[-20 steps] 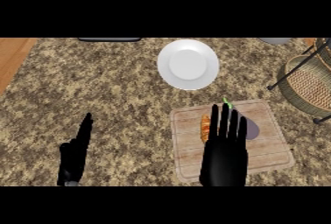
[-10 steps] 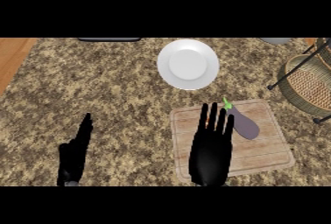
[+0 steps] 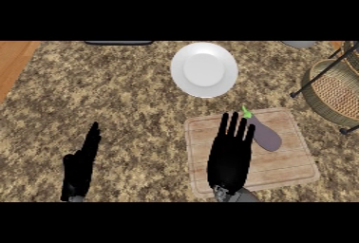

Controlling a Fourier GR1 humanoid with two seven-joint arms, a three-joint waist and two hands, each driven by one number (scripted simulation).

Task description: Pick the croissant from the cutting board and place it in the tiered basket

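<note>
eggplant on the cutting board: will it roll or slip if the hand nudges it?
The eggplant looks rounded and elongated, lying flat on the cutting board, so a sideways nudge would likely roll it. Its skin looks smooth, so probably somewhat slippery against fingers. The right hand, open over the board just left of it, could brush it while going for the croissant, which is hidden now.

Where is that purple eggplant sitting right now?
In the head view, the eggplant lies on the cutting board right of centre, just right of the right hand, below the white plate.
</note>
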